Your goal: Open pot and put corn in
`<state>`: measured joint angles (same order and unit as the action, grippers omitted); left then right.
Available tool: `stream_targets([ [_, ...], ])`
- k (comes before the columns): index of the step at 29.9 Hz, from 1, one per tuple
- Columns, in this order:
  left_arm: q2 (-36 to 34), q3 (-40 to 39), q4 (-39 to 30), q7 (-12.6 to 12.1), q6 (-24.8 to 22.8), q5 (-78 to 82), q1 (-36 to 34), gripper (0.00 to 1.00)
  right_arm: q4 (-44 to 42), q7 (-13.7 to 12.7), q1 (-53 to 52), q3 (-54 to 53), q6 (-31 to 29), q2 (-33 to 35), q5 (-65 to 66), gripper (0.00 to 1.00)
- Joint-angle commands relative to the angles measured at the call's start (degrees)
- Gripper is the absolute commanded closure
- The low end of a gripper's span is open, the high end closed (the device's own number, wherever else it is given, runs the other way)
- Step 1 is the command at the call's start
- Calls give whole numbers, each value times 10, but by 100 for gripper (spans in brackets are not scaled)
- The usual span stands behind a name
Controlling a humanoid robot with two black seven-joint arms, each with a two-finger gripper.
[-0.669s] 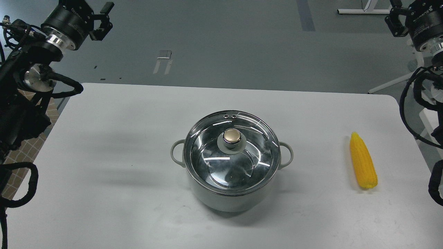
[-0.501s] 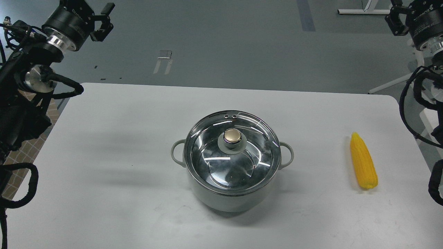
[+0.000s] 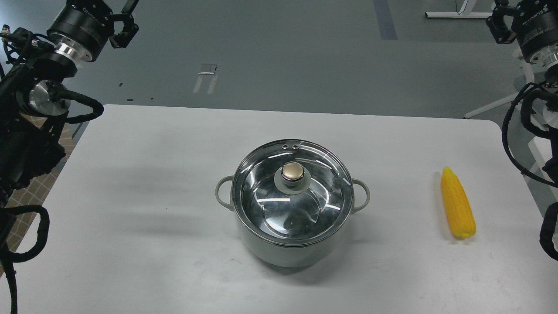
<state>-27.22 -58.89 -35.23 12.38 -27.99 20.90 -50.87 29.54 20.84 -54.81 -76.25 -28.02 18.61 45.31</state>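
The pale grey-green pot (image 3: 285, 250) stands in the middle of the white table (image 3: 152, 183), closed by its glass lid (image 3: 261, 196) with a gold knob (image 3: 293, 172). The yellow corn (image 3: 457, 208) lies on the table to the right of the pot, pointed end away from me. My left gripper (image 3: 126, 21) is high at the far left, beyond the table's back edge, open and empty. My right gripper (image 3: 500, 19) is high at the far right, partly cut off by the view's edge; its fingers cannot be told apart.
The pot's two loop handles (image 3: 222, 194) stick out left and right. The grey floor lies beyond the table's back edge. A white stand's legs (image 3: 457, 15) are on the floor at the back right.
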Motion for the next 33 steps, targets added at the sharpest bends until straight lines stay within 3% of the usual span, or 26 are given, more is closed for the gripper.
stream_targets([
  [1, -12, 22, -48, 1, 0, 7, 18, 3, 6, 2, 10, -1, 0, 3, 0, 0],
  [5, -56, 61, -114, 1, 0, 37, 31, 3, 5, 3, 13, 0, 0, 4, -1, 0],
  [9, -100, 81, -234, 4, 16, 114, 38, 5, 18, 10, 31, -10, 0, 4, -5, 0],
  [12, -116, 80, -317, 5, 32, 237, 39, 7, 46, 10, 60, -21, 0, 12, -7, 0],
  [15, -127, 83, -411, 8, 32, 390, 51, 16, 63, 10, 79, -21, 0, 18, -7, 0],
  [19, -119, 83, -484, 20, 32, 549, 74, 18, 70, 10, 84, -21, 0, 30, -7, 0],
  [26, -86, 90, -543, 22, 33, 710, 77, 18, 109, 10, 100, -22, 0, 62, -9, 0],
  [33, -40, 181, -557, 41, 35, 909, 67, 22, 119, 10, 108, -31, 0, 83, -10, 0],
])
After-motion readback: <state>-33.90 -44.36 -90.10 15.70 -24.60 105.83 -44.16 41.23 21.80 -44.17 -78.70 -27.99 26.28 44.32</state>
